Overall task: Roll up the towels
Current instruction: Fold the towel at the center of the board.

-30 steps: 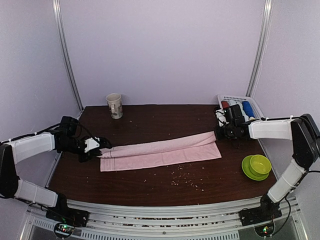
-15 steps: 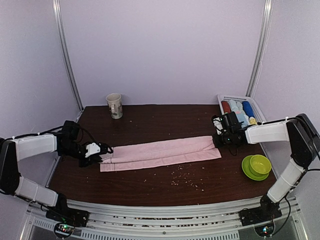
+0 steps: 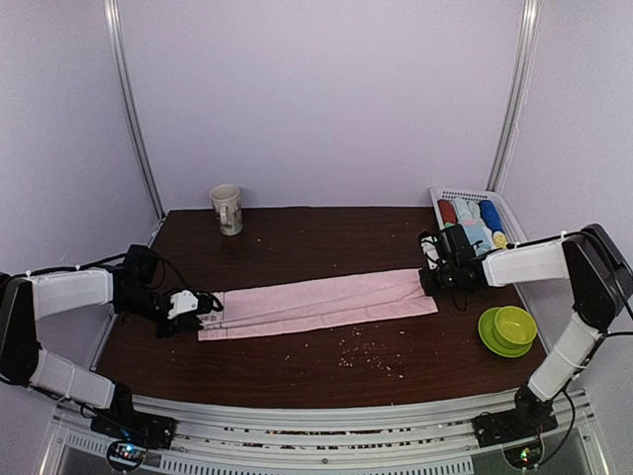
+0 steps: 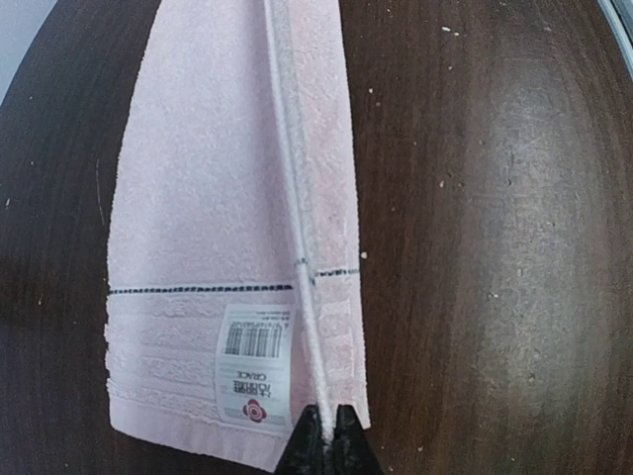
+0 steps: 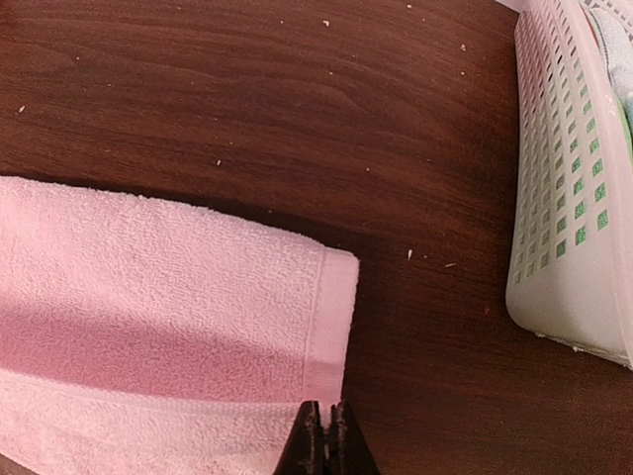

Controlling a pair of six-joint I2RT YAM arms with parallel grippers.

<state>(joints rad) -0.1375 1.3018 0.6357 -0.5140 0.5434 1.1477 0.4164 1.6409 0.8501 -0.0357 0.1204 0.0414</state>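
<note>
Changed: pink towel [image 3: 316, 305] lowered flat onto table [image 3: 297, 242].
Grip: left gripper [image 3: 205, 304], right gripper [image 3: 427, 281] each pinch one towel end.
Axis: towel's length runs left to right between them.

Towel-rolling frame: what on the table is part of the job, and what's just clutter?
Job:
- pink towel, laid out, folded lengthwise
- rolled towels in the white basket

Clutter:
- mug
- green bowl
- crumbs
</note>
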